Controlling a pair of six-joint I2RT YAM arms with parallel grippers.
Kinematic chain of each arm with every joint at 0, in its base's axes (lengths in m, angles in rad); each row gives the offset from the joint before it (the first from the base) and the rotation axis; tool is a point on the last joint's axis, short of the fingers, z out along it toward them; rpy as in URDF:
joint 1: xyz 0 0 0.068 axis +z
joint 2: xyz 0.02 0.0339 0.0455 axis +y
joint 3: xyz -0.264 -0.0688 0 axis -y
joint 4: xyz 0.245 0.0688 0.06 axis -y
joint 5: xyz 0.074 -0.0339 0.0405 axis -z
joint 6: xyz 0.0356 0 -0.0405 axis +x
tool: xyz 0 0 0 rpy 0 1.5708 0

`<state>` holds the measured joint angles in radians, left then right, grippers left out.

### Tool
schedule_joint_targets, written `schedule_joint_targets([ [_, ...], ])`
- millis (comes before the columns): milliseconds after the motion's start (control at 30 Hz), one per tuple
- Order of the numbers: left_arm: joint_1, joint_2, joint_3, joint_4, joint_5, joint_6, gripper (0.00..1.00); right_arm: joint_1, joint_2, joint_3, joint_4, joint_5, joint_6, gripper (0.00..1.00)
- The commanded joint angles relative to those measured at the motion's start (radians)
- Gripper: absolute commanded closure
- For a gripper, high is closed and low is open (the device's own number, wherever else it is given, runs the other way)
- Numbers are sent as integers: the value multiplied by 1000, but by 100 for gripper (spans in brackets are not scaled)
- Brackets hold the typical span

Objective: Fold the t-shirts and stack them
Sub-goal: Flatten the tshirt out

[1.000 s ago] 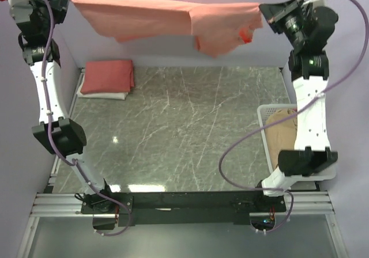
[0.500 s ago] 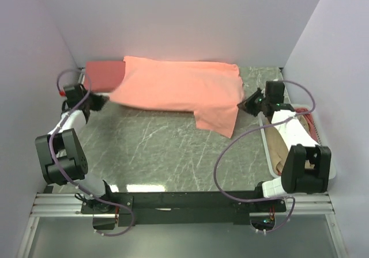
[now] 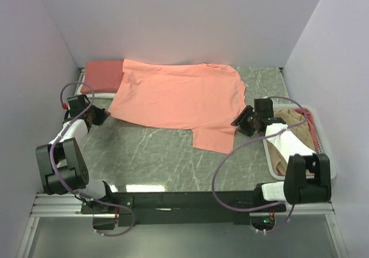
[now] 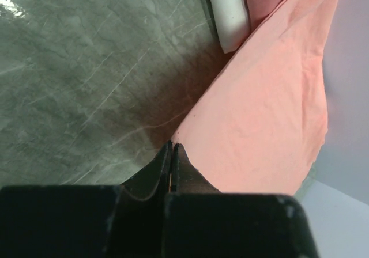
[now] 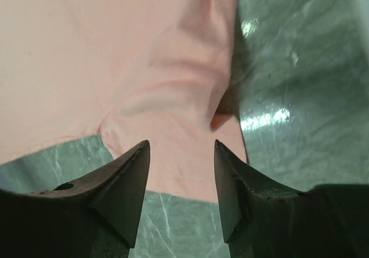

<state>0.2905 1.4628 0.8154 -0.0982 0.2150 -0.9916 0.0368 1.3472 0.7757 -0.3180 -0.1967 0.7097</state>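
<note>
The salmon-pink t-shirt (image 3: 179, 97) is lying spread flat across the back half of the tabletop (image 3: 161, 154). Its long axis is running left to right, and one sleeve (image 3: 216, 136) is sticking out toward the near edge on the right. The fabric is looking soft and matte with a few shallow wrinkles, against glossy grey marble-pattern stone.

The left tool (image 3: 102, 115) is squeezed fully closed and pinching the shirt's near-left corner right at its tips. The right tool (image 5: 181, 144) is hanging over that sleeve with its dark wedge-shaped jaws spread wide, gripping nothing.

In the back-left corner a folded pink t-shirt (image 3: 104, 74) is sitting on a folded white t-shirt (image 3: 102, 95). A tan t-shirt (image 3: 288, 118) is bunching up in the white basket (image 3: 317, 132) on the right.
</note>
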Motion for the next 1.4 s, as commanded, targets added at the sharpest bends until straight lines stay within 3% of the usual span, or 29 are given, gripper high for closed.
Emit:
schedule_joint_targets([
  [0, -5, -47, 5, -46, -34, 79, 99, 87, -103, -26, -90, 161, 19, 44],
  [67, -5, -53, 14, -80, -37, 102, 99, 144, -120, -35, -139, 292, 74, 44],
  [167, -5, -59, 21, -94, -34, 113, 99, 169, -134, -84, -168, 335, 112, 44],
  [833, -8, -73, 11, -95, -40, 100, 99, 314, -141, -266, -93, 330, 280, 49],
  [867, -10, -82, 10, -94, -42, 99, 99, 314, -149, -266, -89, 330, 280, 52],
  [967, -10, -91, -5, -89, -42, 94, 99, 314, -142, -266, -69, 329, 275, 76],
  [1000, -10, -94, -10, -89, -49, 93, 99, 313, -137, -262, -59, 309, 269, 91],
  [1033, -8, -97, -12, -90, -54, 90, 99, 314, -131, -259, -59, 296, 264, 99],
  [1200, -8, -154, -41, -110, -104, 93, 99, 313, -245, -262, -125, 247, 241, 100],
  [1367, -10, -260, -100, -132, -146, 94, 99, 313, -535, -253, -271, 221, 208, 100],
])
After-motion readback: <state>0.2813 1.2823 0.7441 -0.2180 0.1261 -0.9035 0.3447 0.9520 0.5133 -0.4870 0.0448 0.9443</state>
